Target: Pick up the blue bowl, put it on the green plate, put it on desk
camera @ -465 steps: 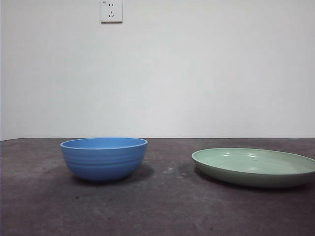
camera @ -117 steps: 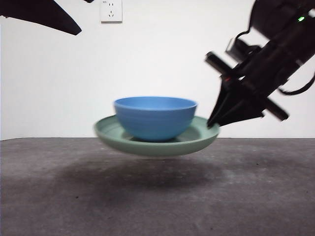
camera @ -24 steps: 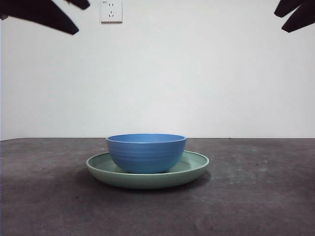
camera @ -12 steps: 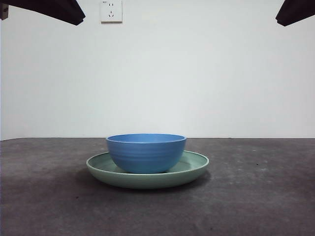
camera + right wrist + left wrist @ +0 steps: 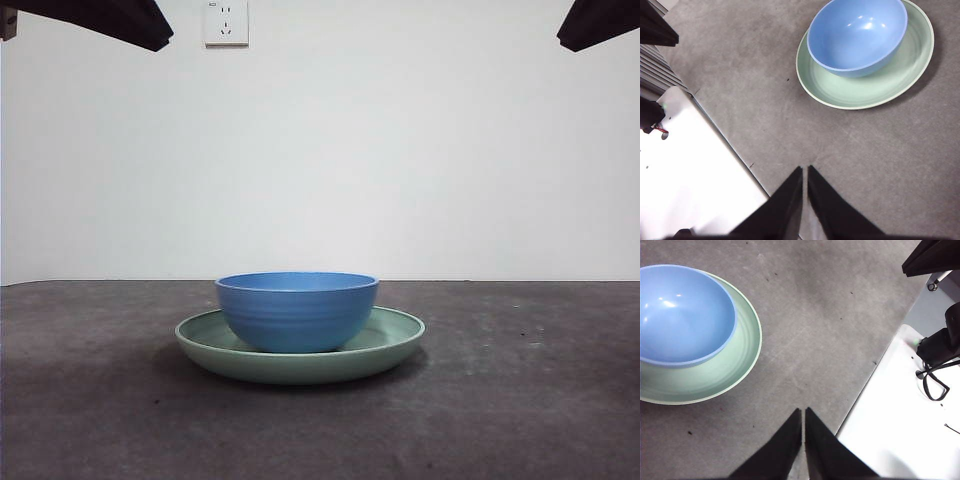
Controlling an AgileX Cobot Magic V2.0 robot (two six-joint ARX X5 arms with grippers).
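The left gripper (image 5: pixel 803 412), two black tapered jaws pressed together and holding nothing, hangs high above the desk, well apart from the dishes; the right gripper (image 5: pixel 805 170) is likewise closed and empty, raised on the opposite side. Between them the round, glossy medium-blue bowl (image 5: pixel 297 310) stands upright and empty inside the wide, shallow pale sage-green plate (image 5: pixel 392 345), off-centre toward one rim. The plate rests flat on the dark grey-brown mottled desk (image 5: pixel 520 400). Behind is a plain white wall with a white socket (image 5: pixel 226 22).
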